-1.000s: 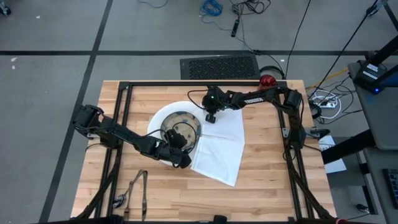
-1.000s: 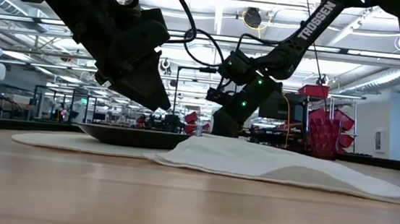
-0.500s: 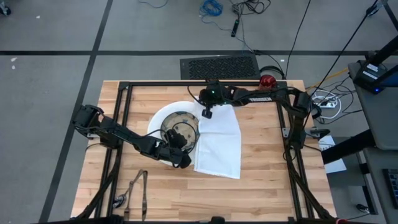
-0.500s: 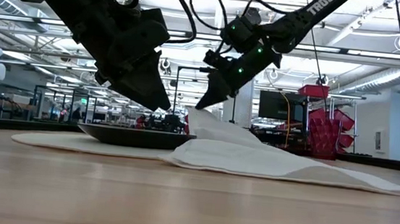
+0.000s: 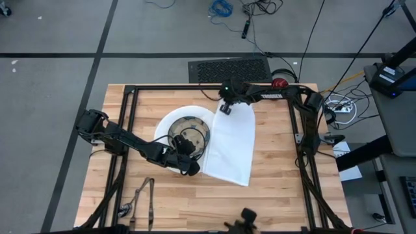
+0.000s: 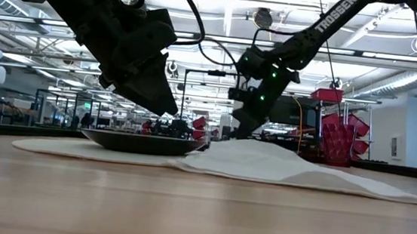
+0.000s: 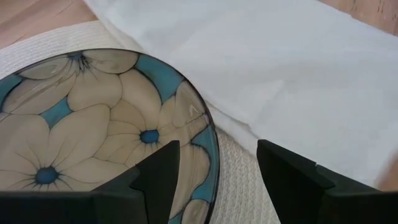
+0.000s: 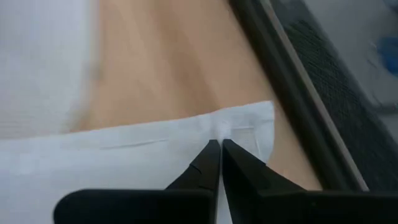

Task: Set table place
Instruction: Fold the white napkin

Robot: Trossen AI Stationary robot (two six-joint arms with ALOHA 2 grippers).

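Note:
The white plate [image 5: 168, 121] lies on the table [image 5: 279, 169] and carries the beige-blue flowered bowl [image 5: 190, 128], which also shows in the left wrist view [image 7: 93, 137]. The white napkin [image 5: 231, 146] lies flat on the table, with its left edge over the plate's right rim. My right gripper [image 5: 225, 108] is shut on the napkin's far end. My left gripper [image 5: 192, 156] is open and hovers above the bowl's near-right rim [image 7: 208, 143], one finger on each side of it, without touching. The red cup [image 5: 279, 83] stands at the far right edge. The dark cutlery [image 5: 140, 198] lies near the front left. My right gripper pinches the napkin's far hemmed edge [image 8: 239, 127], close to a corner, between its two shut fingertips. The fingers slant down from the far side. The held end is raised slightly in a low hump [image 6: 248, 145], and the rest of the cloth lies slack on the table.
The black metal frame [image 5: 130, 130] runs along the table's edges. There is bare wood to the right of the napkin [image 5: 276, 149] and along the front [image 5: 195, 205]. A dark object [image 5: 247, 218] shows at the table's near edge.
My right gripper lifted the napkin's far end, carried it toward the table's far edge and a little right, then lowered it. The napkin has swung from a skewed lie to a straighter near-to-far one. Its far end has moved most.

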